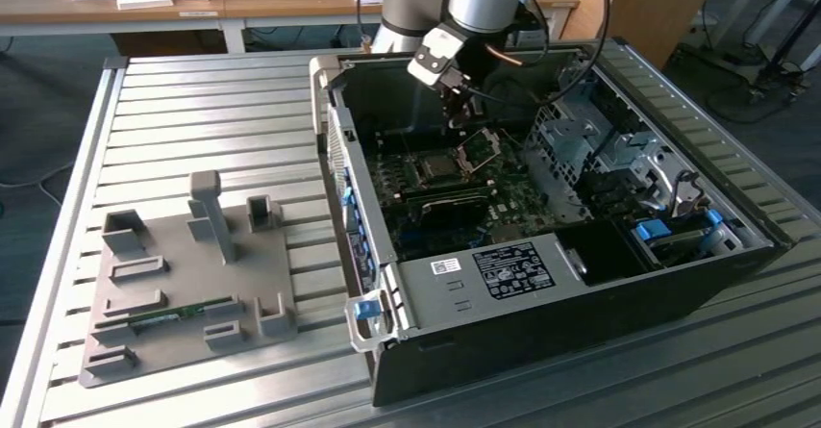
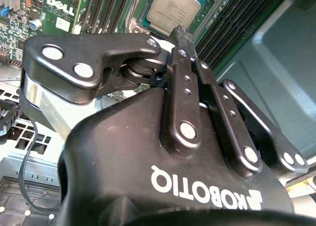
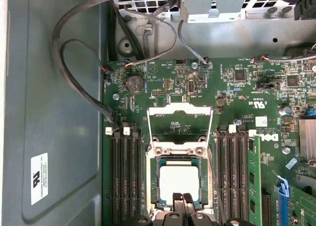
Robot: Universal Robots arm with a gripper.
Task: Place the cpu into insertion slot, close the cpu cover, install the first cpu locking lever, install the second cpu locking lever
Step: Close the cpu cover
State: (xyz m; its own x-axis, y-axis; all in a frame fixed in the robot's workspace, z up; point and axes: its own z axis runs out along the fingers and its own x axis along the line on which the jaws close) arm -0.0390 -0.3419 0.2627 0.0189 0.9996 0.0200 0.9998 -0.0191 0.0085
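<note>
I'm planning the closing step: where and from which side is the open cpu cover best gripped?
Probably the cpu cover by its free bar, opposite the hinge. It stands swung open beyond the cpu, with an open centre, so only the thin rim offers hold; come from above that bar.

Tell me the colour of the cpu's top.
Pale silvery-grey; the cpu shows best in the first wrist view.

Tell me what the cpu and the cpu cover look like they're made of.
The cpu: pale silvery-grey top, likely matte metal, judging by its even, dull sheen. The cpu cover: probably thin stamped bare metal, a silvery frame with bright edges.
</note>
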